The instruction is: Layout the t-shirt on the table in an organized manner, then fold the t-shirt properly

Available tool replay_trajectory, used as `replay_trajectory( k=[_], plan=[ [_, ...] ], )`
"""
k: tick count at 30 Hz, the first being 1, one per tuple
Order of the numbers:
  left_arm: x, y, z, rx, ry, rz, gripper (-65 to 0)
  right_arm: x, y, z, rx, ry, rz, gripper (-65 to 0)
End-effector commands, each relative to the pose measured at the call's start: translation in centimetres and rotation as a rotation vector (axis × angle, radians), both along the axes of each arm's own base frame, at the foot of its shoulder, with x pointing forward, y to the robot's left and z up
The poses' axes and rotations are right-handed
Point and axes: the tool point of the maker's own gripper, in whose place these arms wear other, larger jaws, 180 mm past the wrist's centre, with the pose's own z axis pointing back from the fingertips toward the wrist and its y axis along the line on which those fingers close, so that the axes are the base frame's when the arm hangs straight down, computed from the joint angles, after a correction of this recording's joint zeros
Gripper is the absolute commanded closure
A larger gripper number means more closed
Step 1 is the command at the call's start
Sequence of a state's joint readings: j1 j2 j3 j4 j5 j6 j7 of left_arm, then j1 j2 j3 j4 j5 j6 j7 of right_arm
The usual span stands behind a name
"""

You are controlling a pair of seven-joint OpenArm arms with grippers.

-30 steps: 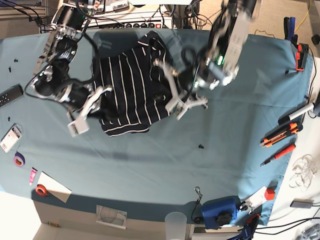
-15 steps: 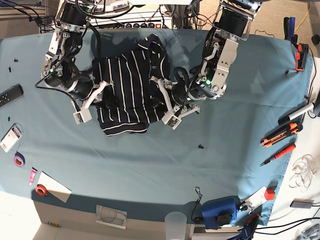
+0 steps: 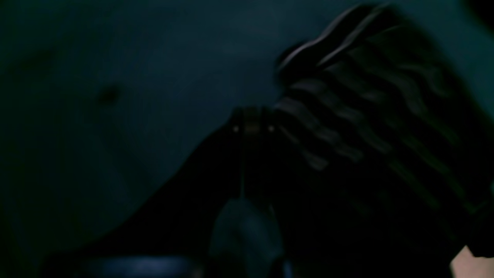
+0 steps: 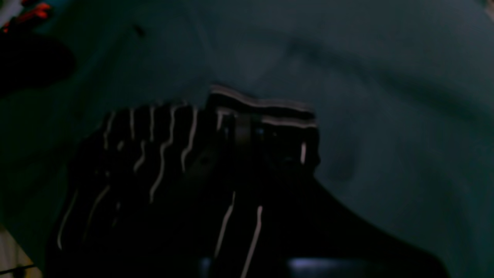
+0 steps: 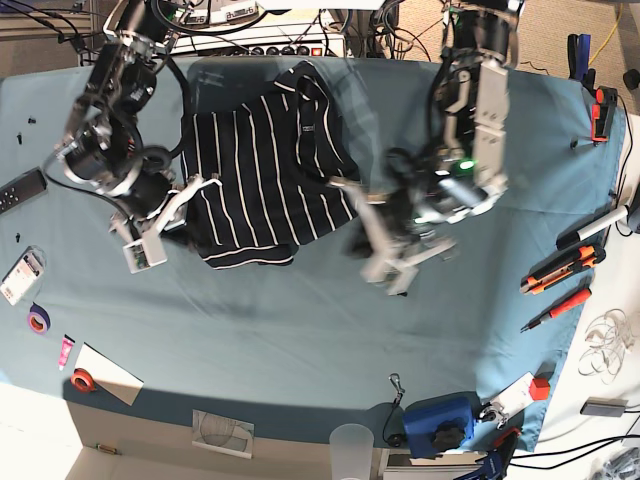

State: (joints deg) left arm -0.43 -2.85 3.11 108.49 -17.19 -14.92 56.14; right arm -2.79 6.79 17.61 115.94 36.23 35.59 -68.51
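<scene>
The dark navy t-shirt (image 5: 255,165) with thin white stripes lies bunched at the back middle of the teal table (image 5: 300,330). My right gripper (image 5: 203,188) is at the shirt's left edge. In the right wrist view it (image 4: 243,129) is shut on nothing, above the shirt. My left gripper (image 5: 340,186) is at the shirt's right edge, and its arm is blurred. In the dark left wrist view its jaws (image 3: 251,127) are closed at the edge of the shirt's folds (image 3: 366,127).
Orange utility knives (image 5: 562,270) and a red screwdriver (image 5: 558,308) lie at the right edge. A blue device (image 5: 440,420) and a plastic cup (image 5: 352,445) stand at the front. A remote (image 5: 20,190) and tape rolls (image 5: 38,320) lie at the left.
The arm on the base view's right has swung right and down. The arm on its left has shifted down-left. The shirt between them lies a little wider.
</scene>
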Motion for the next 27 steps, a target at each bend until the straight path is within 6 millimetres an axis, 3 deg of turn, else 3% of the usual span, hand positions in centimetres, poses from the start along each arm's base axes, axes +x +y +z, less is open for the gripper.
replay_trajectory(
  k=[1, 4, 8, 13, 20, 27],
  plan=[
    [0.6, 0.6, 1.1, -0.024, -0.031, 0.03, 0.0, 0.2, 0.0, 1.4, -0.003, -0.05, 0.004, 0.0],
    [-0.1, 3.7, 0.1, -0.01, 0.021, 0.105, 0.0, -0.6, 0.0, 1.0, -0.02, -0.036, 0.005, 0.0],
    [-1.5, 8.5, 1.1, -0.044, 0.006, 0.202, 0.0, -2.7, 0.1, -0.6, -0.052, 0.036, 0.014, 0.0],
    [-4.5, 12.9, 1.4, 0.021, 0.002, 0.253, 0.0, -5.9, 0.2, -2.6, -0.07, 0.137, 0.019, 0.0],
    [-9.0, 17.1, -0.6, 0.1, 0.099, 0.322, 0.0, -11.3, 0.4, -5.1, -0.118, 0.288, 0.043, 0.0],
    [-14.4, 18.7, -1.2, 0.097, 0.224, 0.303, 0.0, -17.2, 0.6, -6.2, -0.178, 0.438, 0.079, 0.0]
  ],
)
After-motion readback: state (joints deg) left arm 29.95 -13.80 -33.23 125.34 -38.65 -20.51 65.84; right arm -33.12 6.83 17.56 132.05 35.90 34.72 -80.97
